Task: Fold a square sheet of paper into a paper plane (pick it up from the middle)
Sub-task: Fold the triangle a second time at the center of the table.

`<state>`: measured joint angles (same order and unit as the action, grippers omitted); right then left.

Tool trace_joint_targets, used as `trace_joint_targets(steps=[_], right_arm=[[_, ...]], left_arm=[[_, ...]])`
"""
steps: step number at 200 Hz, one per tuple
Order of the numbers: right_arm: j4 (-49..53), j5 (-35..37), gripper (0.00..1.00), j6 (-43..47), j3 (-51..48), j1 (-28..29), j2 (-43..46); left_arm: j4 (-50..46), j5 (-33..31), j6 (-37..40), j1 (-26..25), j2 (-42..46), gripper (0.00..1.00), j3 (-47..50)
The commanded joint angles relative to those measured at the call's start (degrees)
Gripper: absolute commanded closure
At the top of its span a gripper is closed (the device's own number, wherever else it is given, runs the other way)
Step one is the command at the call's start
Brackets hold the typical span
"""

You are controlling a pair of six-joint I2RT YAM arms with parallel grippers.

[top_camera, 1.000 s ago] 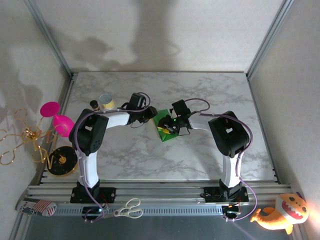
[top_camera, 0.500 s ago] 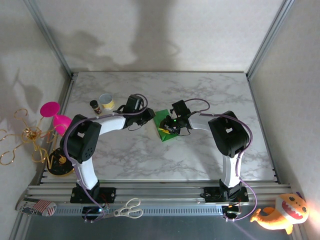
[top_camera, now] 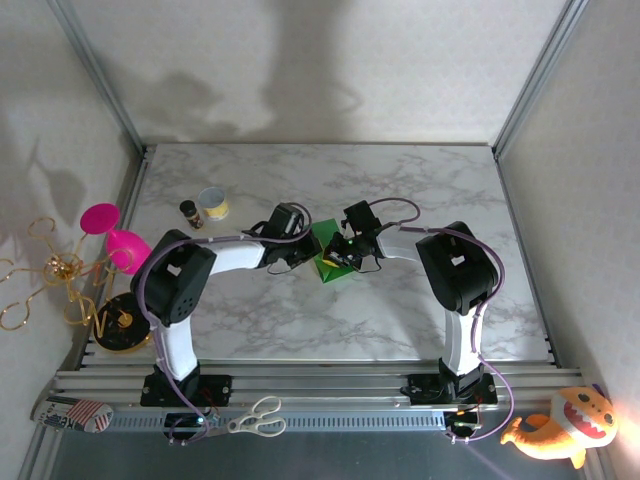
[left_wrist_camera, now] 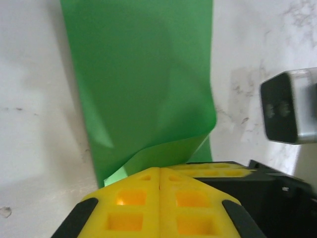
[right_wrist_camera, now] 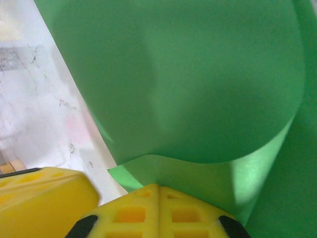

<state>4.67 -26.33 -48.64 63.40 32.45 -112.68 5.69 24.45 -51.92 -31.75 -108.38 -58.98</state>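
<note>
- Where the two arms meet just left of the middle of the overhead view, the green sheet of paper [top_camera: 322, 238] lies on the table. It is thin, plain and matte, and doubled over into a narrow shape with a pointed lower corner.
- In the left wrist view the sheet runs down from the top edge as a smooth flat band. Its lower end curls up in a soft bend into the left gripper [left_wrist_camera: 159, 181], whose yellow, grid-moulded pads are pressed together on the paper.
- In the right wrist view the paper bows into a rounded loop across most of the frame. The edge of that loop is pinched between the closed yellow pads of the right gripper [right_wrist_camera: 158, 198] at the bottom centre.
- From above, the left fingertips are mostly covered by the black wrist, the right gripper's yellow fingertips show over the paper, and any crease lines are too small to make out.
- A grey box with a black face [left_wrist_camera: 287, 106] is blurred and cut off at the right edge of the left wrist view.
- The table top [top_camera: 420, 190] is white marble-patterned with grey veins. It is framed by aluminium rails and plain white walls with soft shadows.
- A small can [top_camera: 212, 205] and a dark bottle [top_camera: 187, 210] stand at the table's upper left.
- Scissors [top_camera: 255, 417] lie on the bottom rail, and an orange plush toy [top_camera: 560, 428] sits at lower right.
</note>
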Motion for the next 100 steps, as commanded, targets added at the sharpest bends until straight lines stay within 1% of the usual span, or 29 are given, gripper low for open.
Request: trace_joint_targets(steps=[1, 100], right_arm=[[4.9, 2.9, 0.95, 0.7, -1.0, 0.3, -2.0], [4.1, 2.5, 0.95, 0.3, -1.3, 0.4, -1.5]], left_arm=[[-0.6, 0.2, -0.4, -0.5, -1.1, 1.00, 0.1], [-3.3, -2.7, 1.3, -1.1, -3.9, 1.00, -0.4]])
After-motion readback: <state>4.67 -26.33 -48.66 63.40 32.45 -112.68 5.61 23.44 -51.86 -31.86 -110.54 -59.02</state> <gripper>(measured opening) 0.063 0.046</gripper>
